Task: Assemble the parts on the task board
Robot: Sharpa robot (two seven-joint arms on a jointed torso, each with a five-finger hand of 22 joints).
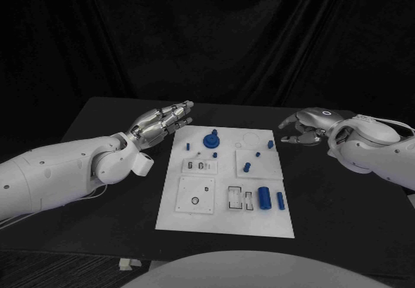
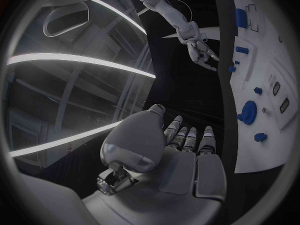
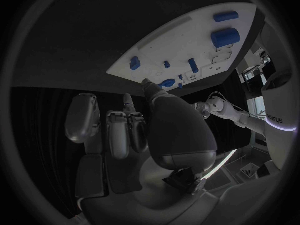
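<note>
Fingers (image 1: 173,116) of our left hand (image 1: 158,124) lie stretched out and apart, holding nothing, just beside the task board (image 1: 226,207) at its far left corner; our right hand (image 1: 304,128) hovers near the board's far right corner with its fingers curled loosely and nothing between them. We see the parts lying on the board: a round blue knob (image 1: 211,141) near the board's far edge, small pegs (image 1: 246,167) toward the board's middle, and two blue cylinders (image 1: 264,197) near the board's near right corner. We judge these pieces light, rigid and smooth, likely to roll or slip, so we would pinch each across its sides. Around the board the dark worktop (image 1: 346,210) gives us open room, and both board edges stay reachable without crossing arms.
</note>
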